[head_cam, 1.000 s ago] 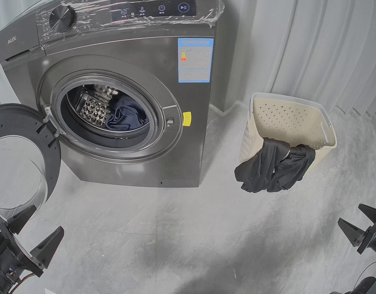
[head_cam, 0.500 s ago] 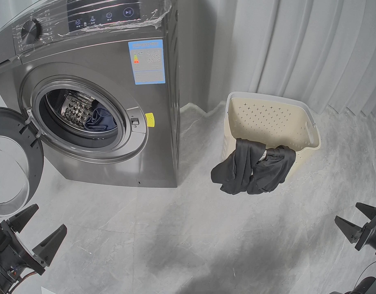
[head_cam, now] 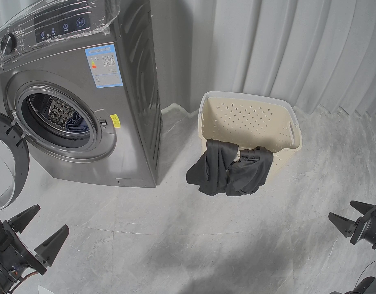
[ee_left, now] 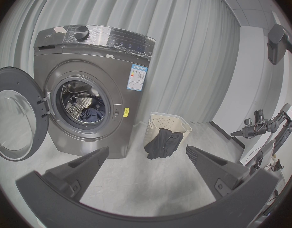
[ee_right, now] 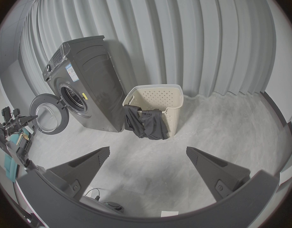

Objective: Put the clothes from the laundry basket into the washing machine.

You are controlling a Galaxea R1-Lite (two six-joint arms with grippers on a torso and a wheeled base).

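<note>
Both grippers wide and empty, dark garment ahead on the basket rim

Our left gripper (head_cam: 52,216) and right gripper (head_cam: 341,209) sit low at either side, spread wide and holding nothing. We see the dark garment (head_cam: 229,168) draped over the near rim of the laundry basket (head_cam: 253,119), hanging down its outer wall, forward and slightly to our right. We judge the right arm nearer. The washing machine (head_cam: 126,103) stands left of the basket, door (head_cam: 20,156) open, blue cloth (head_cam: 75,125) inside.
</note>
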